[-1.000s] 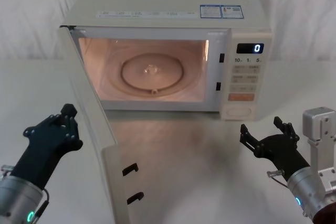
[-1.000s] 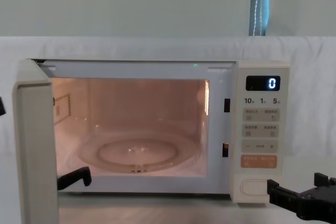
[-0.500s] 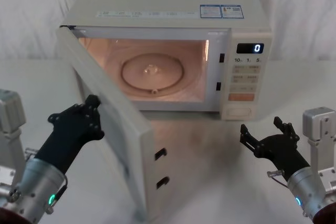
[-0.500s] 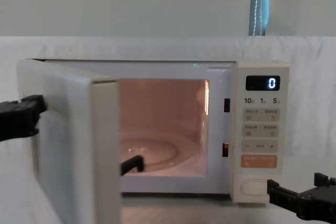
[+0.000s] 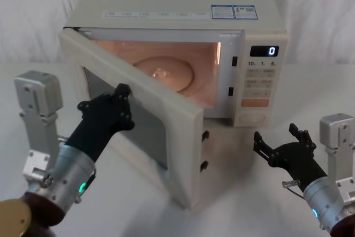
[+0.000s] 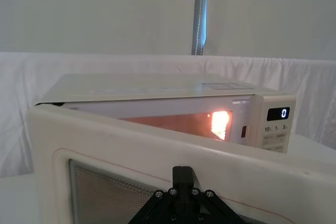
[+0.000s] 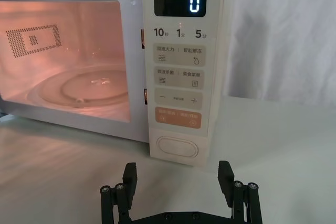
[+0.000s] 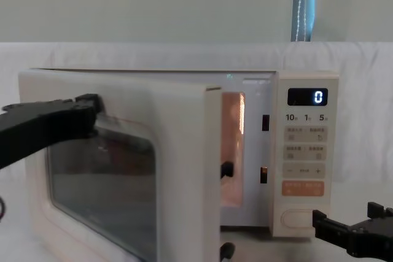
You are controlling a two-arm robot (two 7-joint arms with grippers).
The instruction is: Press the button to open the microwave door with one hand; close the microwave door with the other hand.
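Observation:
The cream microwave stands at the back of the table, its display reading "0". The microwave door stands about half open, hinged on the left, with the lit cavity showing past its free edge. My left gripper is shut and rests against the door's outer face by the dark window; its tip touches the panel. My right gripper hovers open low in front of the control panel, a short way from the button, touching nothing.
Two black latch hooks stick out of the door's free edge. A glass turntable lies in the cavity. The table is covered in white cloth, with a white backdrop and a metal pole behind.
The left gripper has moved forward and to the right, swinging the door from wide open to about half open. The right gripper has stayed where it was.

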